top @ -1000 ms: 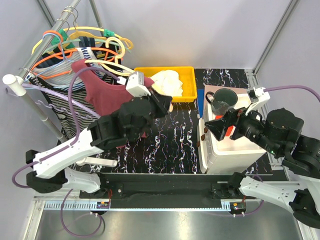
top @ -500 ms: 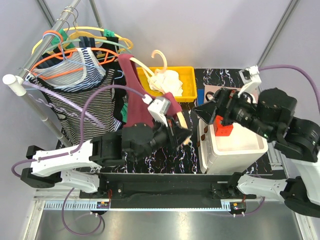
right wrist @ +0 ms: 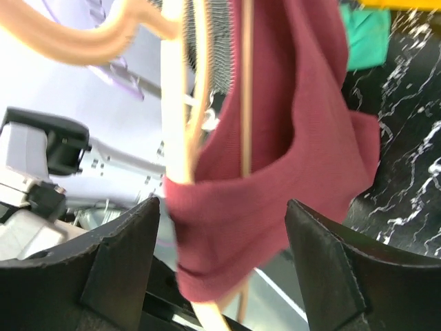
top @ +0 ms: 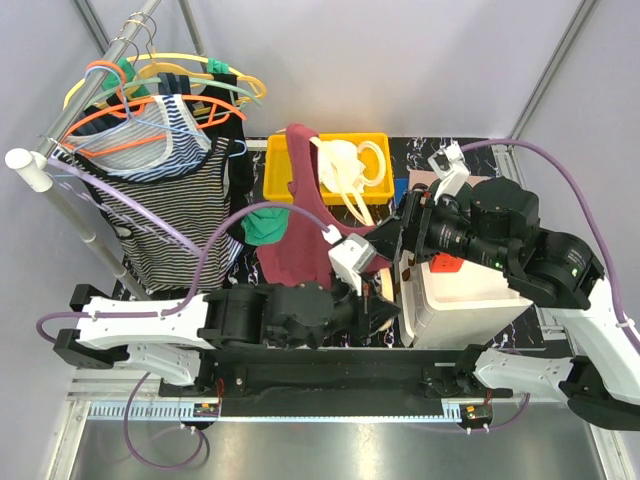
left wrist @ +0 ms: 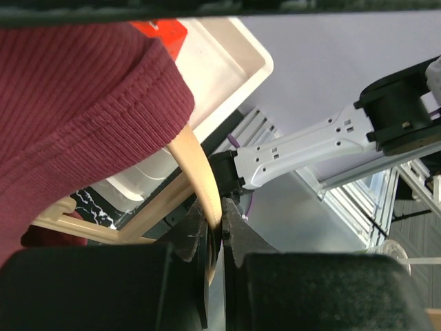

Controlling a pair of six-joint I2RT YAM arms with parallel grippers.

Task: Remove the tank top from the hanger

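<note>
The maroon tank top hangs on a cream hanger over the middle of the table. My left gripper is shut on the hanger's lower end; in the left wrist view the jaws pinch the cream bar, with the tank top's strap just above. My right gripper is open beside the tank top's right edge. In the right wrist view its fingers straddle the lower fold of the tank top and the hanger without touching.
A clothes rack at the left holds striped garments and coloured hangers. A green cloth lies on the table beside the tank top. A yellow bin with a white cloth is behind. A white box with a red object stands at the right.
My left arm has carried the hanger and tank top from the rack rightward to the table's middle. My right arm has moved left and up to the tank top's edge.
</note>
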